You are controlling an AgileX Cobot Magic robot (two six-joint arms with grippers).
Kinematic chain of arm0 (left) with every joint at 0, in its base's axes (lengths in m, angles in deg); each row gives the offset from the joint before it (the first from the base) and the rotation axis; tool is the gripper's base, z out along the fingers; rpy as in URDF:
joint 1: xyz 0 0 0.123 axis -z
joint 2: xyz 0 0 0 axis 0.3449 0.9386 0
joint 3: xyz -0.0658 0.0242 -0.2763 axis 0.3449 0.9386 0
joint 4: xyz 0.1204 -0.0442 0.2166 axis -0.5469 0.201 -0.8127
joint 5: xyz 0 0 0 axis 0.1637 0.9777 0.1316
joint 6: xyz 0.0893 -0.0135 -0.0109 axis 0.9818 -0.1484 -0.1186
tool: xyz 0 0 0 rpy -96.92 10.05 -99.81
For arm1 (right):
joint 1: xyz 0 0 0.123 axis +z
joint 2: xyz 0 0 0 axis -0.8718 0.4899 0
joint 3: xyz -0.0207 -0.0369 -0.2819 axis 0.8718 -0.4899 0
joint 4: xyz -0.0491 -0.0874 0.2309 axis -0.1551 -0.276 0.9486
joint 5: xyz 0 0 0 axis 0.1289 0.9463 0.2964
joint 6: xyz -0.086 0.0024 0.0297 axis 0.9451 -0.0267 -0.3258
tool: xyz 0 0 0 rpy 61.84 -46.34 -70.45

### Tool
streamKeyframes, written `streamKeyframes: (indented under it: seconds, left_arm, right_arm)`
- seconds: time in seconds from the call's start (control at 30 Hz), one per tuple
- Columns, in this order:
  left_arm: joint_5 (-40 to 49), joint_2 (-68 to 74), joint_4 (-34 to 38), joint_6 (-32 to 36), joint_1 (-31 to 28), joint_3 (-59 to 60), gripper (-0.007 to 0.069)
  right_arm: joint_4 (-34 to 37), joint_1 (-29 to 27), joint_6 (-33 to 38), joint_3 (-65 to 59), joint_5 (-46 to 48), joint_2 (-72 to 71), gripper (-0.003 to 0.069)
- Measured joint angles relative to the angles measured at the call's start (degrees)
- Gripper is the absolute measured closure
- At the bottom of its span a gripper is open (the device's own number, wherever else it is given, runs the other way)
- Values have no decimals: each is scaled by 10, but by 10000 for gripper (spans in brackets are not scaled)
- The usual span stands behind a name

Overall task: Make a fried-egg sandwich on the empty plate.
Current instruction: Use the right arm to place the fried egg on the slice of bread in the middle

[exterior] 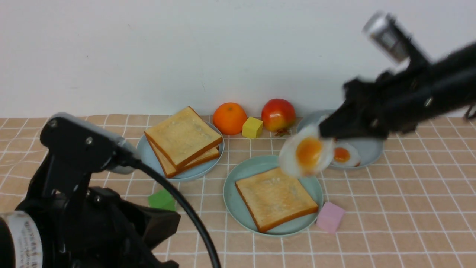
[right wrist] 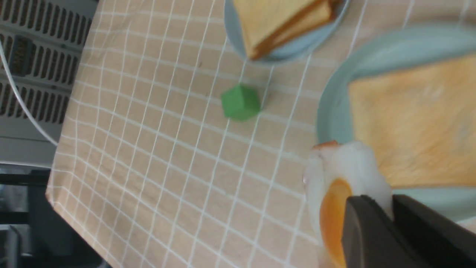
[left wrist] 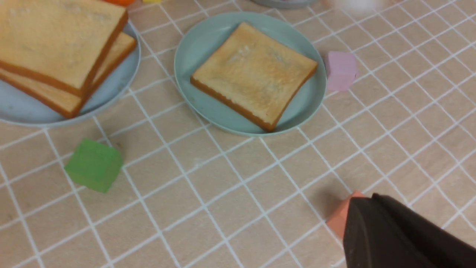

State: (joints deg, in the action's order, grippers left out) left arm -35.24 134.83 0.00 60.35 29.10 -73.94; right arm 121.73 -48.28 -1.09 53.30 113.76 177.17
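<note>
Closest in, the left arm (exterior: 74, 178) filled the near left corner of the front view. The left gripper (left wrist: 372, 219) was closed on nothing, its dark tip high above the checked cloth, near a salmon block (left wrist: 339, 217) in the left wrist view. A little farther out lay a green cube (exterior: 162, 200) and, on the right, a pink cube (exterior: 330, 217) just beside the mint-green plate (exterior: 233, 186).

That plate sat mid-table with one toast slice (exterior: 277, 197) lying flat on it, one corner pointing at the camera.

Above the plate's far right rim, the right gripper (exterior: 322, 131) pinched a fried egg (exterior: 306, 154) by its white edge. The egg hung tilted, its yolk facing the camera, clear of the bread. From the jaws, the toast's middle lay nearer the robot and toward its left, so I judged the coming move to be a short carry that way, then a lowering that would lay the egg flat. The right arm was plainly the one placed for it.

Farther back stood a grey-blue plate (exterior: 147, 158) with a toast stack (exterior: 184, 139) and another plate (exterior: 372, 152) with a second egg (exterior: 345, 155). An orange (exterior: 230, 118), a yellow cube (exterior: 252, 127) and an apple (exterior: 278, 114) sat by the wall.
</note>
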Motion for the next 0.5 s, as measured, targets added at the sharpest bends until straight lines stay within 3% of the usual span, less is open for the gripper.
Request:
streamKeyframes:
  seconds: [0.17, 0.5]
  left_arm:
    - [-2, -34, 2, 0, 0, 0, 638]
    - [-16, -81, -8, 0, 0, 0, 638]
  right_arm:
    - [67, 49, 30, -63, -100, 48, 582]
    - [245, 23, 157, -37, -150, 178, 582]
